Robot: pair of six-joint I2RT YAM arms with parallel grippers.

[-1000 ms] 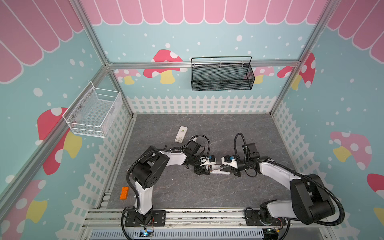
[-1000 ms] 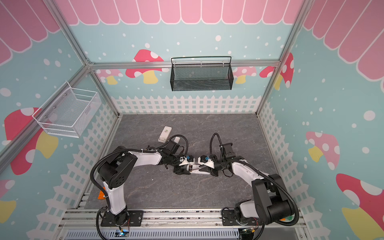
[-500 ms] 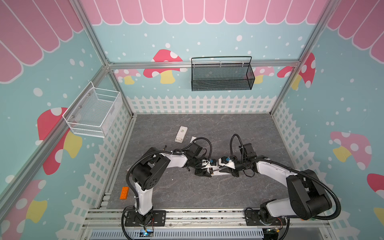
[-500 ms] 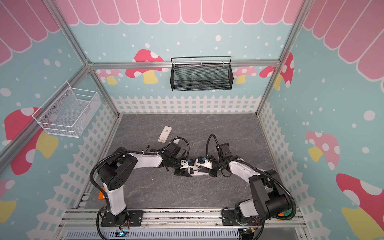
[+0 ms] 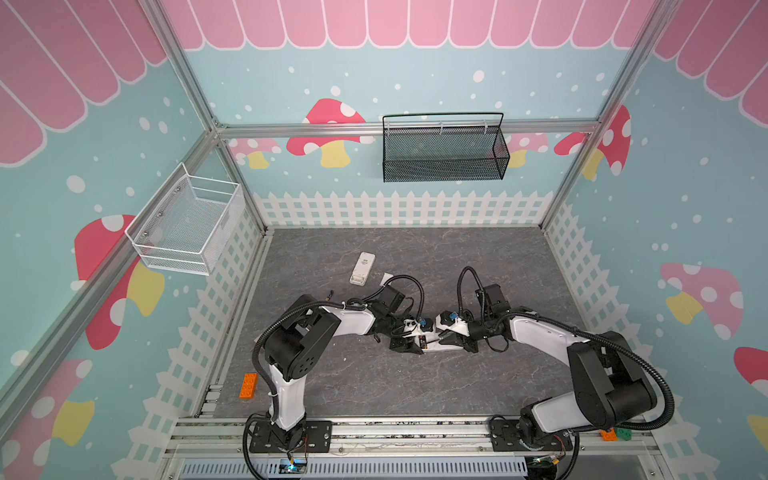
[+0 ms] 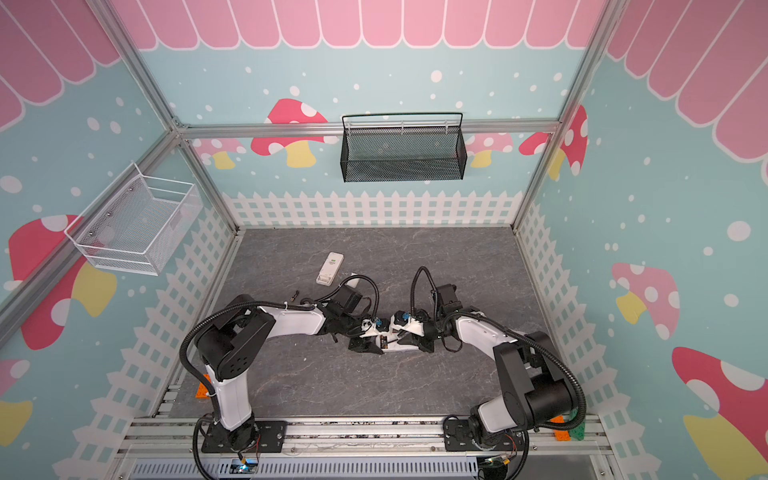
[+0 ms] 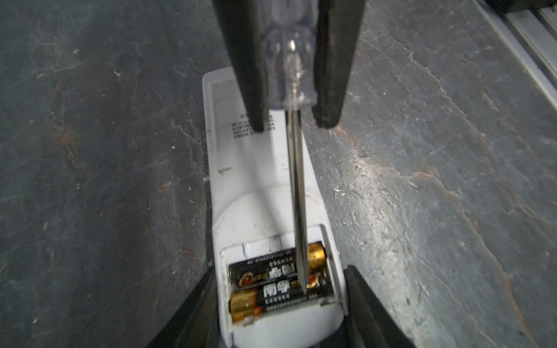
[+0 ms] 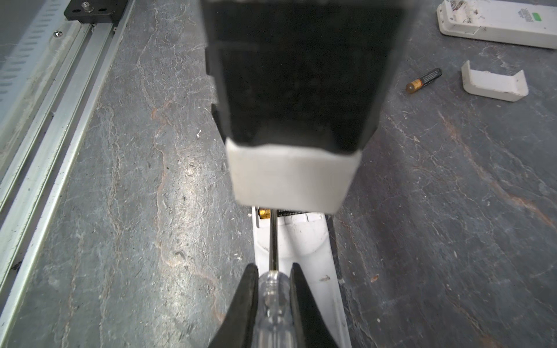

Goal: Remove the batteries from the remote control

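— How do the arms look?
— The left arm [image 5: 353, 323] and the right arm [image 5: 540, 334] match: white shells on the long links and black joint housings [image 5: 299, 353] (the round caps are dotted with small holes).
— Cabling?
— A ribbed black hose [image 5: 640, 365] runs along each. A thin black cable [image 5: 459, 286] arches behind the left gripper [image 7: 279, 268] and the right gripper [image 7: 291, 126], near a blue knob [image 5: 424, 322].
— The fingers [image 7: 367, 304]?
— Black tapering wedges.
— Farthest from the tool?
— Black base plates [image 5: 320, 436].
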